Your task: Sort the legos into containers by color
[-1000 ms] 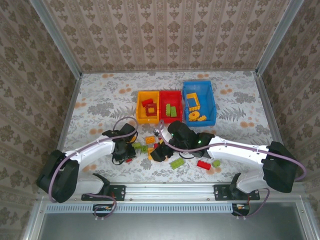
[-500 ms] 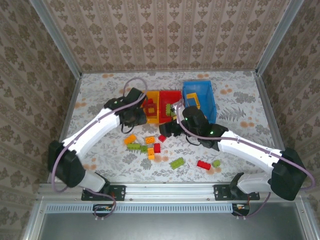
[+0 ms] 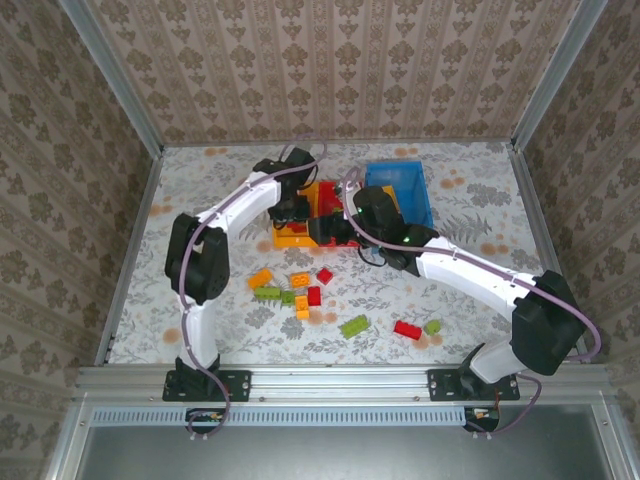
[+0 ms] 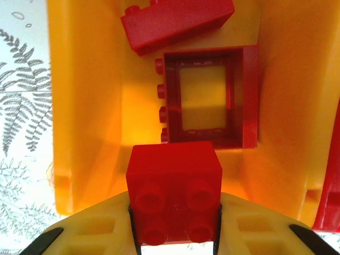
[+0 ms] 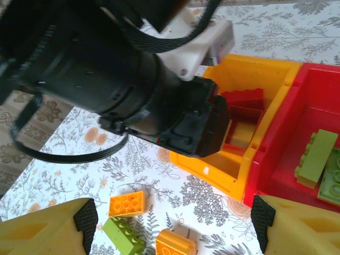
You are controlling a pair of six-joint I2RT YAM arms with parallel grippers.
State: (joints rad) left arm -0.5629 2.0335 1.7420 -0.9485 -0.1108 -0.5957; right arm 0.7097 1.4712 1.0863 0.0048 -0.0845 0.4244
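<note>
Clamping a red square brick [image 4: 175,186] between both fingers, the left gripper [image 4: 175,223] is hanging over the near end of the yellow-orange bin [image 4: 79,106]. Inside that bin a red open frame [image 4: 210,98] is lying flat, with another red brick [image 4: 178,21] tilting just beyond it. The right gripper [image 5: 175,223] is hovering with fingers wide apart and nothing between them, over the table [image 3: 200,200] beside the yellow-orange bin and the red bin [image 5: 276,159]. Lime green bricks [image 5: 316,154] are lying in the red bin. The blue bin [image 3: 400,172] is sitting just beside the red one. Loose legos [image 3: 300,290] are lying scattered on the table nearer the arm bases.
</note>
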